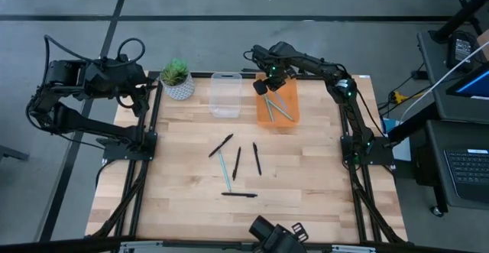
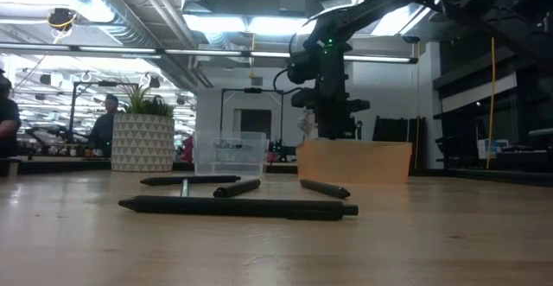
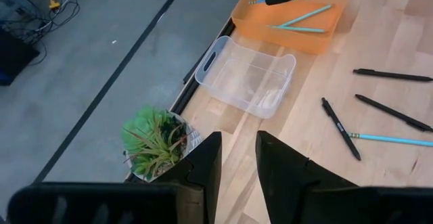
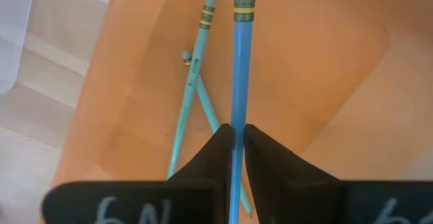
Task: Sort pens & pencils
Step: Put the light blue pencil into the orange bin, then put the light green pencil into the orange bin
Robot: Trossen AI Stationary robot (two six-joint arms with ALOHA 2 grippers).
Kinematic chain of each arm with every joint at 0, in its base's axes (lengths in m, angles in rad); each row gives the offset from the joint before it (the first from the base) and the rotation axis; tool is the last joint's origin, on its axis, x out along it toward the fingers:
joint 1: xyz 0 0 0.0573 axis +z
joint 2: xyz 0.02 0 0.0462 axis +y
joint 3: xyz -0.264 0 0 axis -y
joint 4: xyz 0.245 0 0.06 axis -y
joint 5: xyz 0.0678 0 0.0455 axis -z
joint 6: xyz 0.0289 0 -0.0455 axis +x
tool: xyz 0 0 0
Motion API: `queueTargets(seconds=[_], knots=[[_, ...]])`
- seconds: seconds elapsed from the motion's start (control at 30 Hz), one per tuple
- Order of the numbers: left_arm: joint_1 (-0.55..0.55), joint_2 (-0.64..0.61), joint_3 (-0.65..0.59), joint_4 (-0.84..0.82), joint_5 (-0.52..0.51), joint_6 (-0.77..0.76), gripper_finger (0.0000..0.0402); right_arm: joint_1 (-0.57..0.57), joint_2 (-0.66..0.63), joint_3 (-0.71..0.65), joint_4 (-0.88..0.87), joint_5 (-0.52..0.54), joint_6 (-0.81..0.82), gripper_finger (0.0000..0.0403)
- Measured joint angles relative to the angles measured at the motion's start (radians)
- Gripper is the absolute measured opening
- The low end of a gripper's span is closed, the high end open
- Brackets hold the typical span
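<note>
Light comes from bright ceiling strips [image 2: 216, 22] in the low view, glaring white and leaving the arm a dark silhouette. From above, the wooden table [image 1: 306, 169] is evenly lit with faint shadows. The right wrist's close pencil [image 4: 240, 68] looks soft, its fingers [image 4: 210, 160] blurred.

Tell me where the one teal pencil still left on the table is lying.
In the high view, the teal pencil lies at the table's middle among the four black pens, its eraser end touching one, short of the clear bin and the orange bin.
</note>
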Motion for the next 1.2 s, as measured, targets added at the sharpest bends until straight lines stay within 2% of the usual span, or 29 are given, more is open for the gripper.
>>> queueTargets(seconds=[0.5,0.63,0.83,1.0,1.2], knots=[[0.0,0.0,0.0,0.0,-0.002,0.001,0.0086,0.0,0.0,0.0,0.0,0.002,0.002,0.0093],[0.0,0.0,0.0,0.0,-0.003,0.001,0.0086,0.005,0.0,0.0,-0.021,-0.007,0.003,0.0093],[0.0,0.0,0.0,0.0,-0.003,0.001,0.0086,0.031,-0.028,0.033,-0.12,-0.078,0.05,0.0086],[0.0,0.0,0.0,0.0,-0.002,0.001,0.0086,0.1,-0.068,0.1,-0.216,-0.099,0.107,0.0087],[0.0,-0.002,0.0,0.0,-0.002,0.001,0.0086,0.265,-0.096,0.153,-0.221,-0.145,0.195,0.0087]])
